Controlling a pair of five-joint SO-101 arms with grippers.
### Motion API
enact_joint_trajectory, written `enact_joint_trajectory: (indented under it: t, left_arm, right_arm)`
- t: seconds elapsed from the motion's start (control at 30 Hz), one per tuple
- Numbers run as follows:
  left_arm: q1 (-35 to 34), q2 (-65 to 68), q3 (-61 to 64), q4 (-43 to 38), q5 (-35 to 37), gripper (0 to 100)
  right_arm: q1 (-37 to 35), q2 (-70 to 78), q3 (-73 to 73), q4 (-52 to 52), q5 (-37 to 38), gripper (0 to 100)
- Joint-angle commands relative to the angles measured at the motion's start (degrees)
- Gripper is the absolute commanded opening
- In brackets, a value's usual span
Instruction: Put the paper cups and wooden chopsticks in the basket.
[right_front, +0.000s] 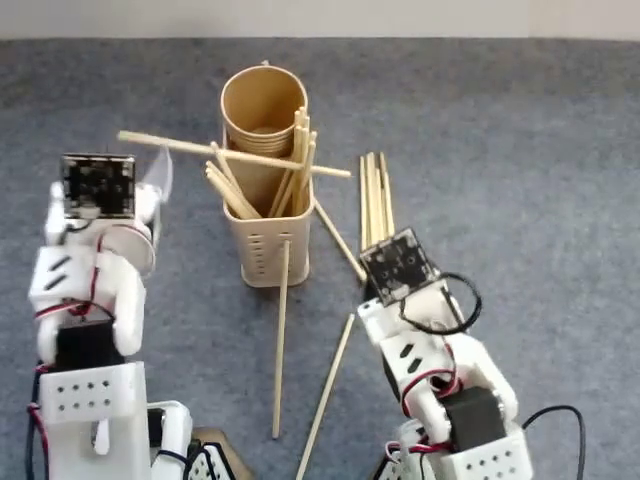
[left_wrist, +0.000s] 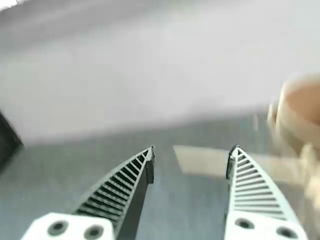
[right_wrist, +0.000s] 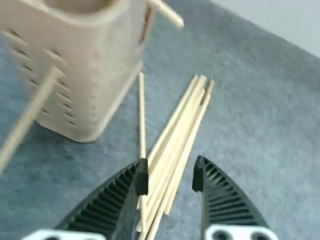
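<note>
A cream perforated basket (right_front: 268, 240) stands mid-table with a brown paper cup (right_front: 262, 105) and several wooden chopsticks upright inside it. One chopstick (right_front: 190, 148) lies across its rim, pointing left. My left gripper (left_wrist: 192, 152) is open to the left of the basket, and that chopstick's blurred end (left_wrist: 202, 161) lies just beyond its fingertips. The cup's rim (left_wrist: 300, 107) shows at that view's edge. My right gripper (right_wrist: 170, 175) is open low over the carpet, its fingers on either side of a bundle of chopsticks (right_wrist: 177, 135) that lies right of the basket (right_wrist: 75, 75).
One loose chopstick (right_front: 281, 335) leans against the basket's front, and another (right_front: 328, 395) lies on the grey carpet beside it. A third (right_front: 338, 240) slants between the basket and the right arm (right_front: 430, 350). The left arm's body (right_front: 85, 300) stands at the left edge.
</note>
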Motion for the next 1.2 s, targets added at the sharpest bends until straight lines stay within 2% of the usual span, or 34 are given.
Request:
enact_joint_trajectory:
  t: [0.0, 0.1, 0.2, 0.3, 0.4, 0.5, 0.57, 0.73, 0.9, 1.1, 1.17]
  left_arm:
    - [0.6, 1.0, -10.8, -1.6, -0.1, 26]
    - [0.0, 5.4, -17.5, -0.4, 0.1, 26]
    - [-2.3, 9.3, -23.0, 6.9, 0.2, 26]
    - [-11.1, 13.4, -23.3, 12.8, 0.4, 26]
    - [-17.4, 19.5, -23.5, 25.3, 5.6, 26]
    - [-17.6, 26.2, -30.0, 37.0, 11.2, 26]
    - [-15.9, 30.6, -38.1, 43.3, 18.5, 28]
    - [-6.0, 40.5, -55.6, 57.3, 36.5, 36]
    - [-0.4, 50.2, -60.5, 58.5, 39.2, 37]
    - [0.0, 59.8, -60.8, 49.5, 40.4, 37]
    - [0.9, 60.4, -60.8, 46.5, 41.6, 33]
  right_arm:
    - [4.6, -13.9, 18.8, -6.9, 1.1, 15.6]
    - [6.9, -16.9, 26.5, -8.7, 1.1, 15.6]
    - [8.8, -14.8, 28.8, -14.5, 1.0, 15.6]
    - [10.2, -14.7, 31.2, -16.2, 1.0, 15.6]
    - [10.3, -14.5, 32.7, -16.1, 0.9, 15.6]
    - [10.2, -14.4, 32.7, -16.1, 0.8, 15.6]
    - [10.2, -14.2, 32.7, -16.0, 0.8, 15.6]
    - [10.2, -14.2, 32.6, -16.0, 0.8, 15.6]
    - [10.2, -14.2, 32.6, -16.0, 0.8, 15.6]
    - [10.2, -14.2, 32.6, -16.0, 0.8, 15.6]
    - [10.2, -14.2, 32.6, -16.0, 0.8, 15.6]
